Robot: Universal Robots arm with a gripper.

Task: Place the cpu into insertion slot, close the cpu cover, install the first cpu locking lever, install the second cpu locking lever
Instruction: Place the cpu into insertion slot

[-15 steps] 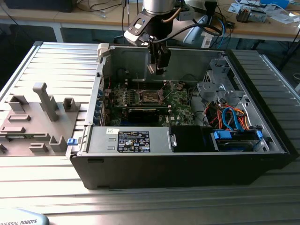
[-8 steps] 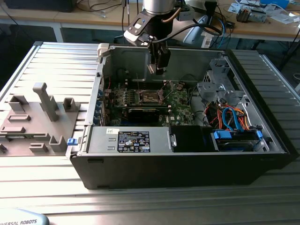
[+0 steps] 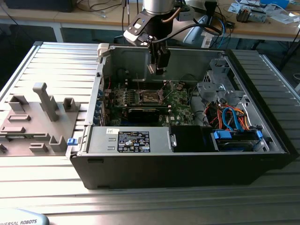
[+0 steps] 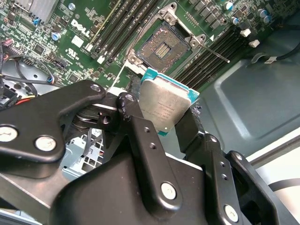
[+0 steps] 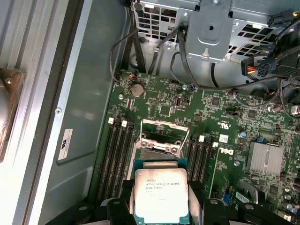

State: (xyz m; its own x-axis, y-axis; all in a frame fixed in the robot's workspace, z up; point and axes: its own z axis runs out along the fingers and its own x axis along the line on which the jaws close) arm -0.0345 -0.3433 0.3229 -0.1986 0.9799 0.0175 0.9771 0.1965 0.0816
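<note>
My gripper (image 3: 159, 69) hangs inside the open computer case, above the green motherboard (image 3: 180, 104). It is shut on the cpu (image 4: 165, 104), a thin square silvery plate on a teal carrier, gripped by two opposite edges between the black fingers (image 4: 132, 111). In the first wrist view the cpu (image 5: 161, 193) sits between the fingers, just short of the insertion slot (image 5: 158, 151). The slot (image 4: 163, 48) lies bare and dark below, with its metal cover (image 5: 165, 135) swung up. A thin locking lever (image 4: 214, 51) sticks out beside the slot. In the exterior view the slot (image 3: 151, 97) lies slightly below the gripper.
Long black memory slots (image 5: 116, 154) flank the socket on both sides. A labelled power supply (image 3: 133, 140) fills the case front, and a drive bay with blue and orange cables (image 3: 234, 133) is at the exterior view's right. A grey holder fixture (image 3: 37, 117) stands outside the case on the left.
</note>
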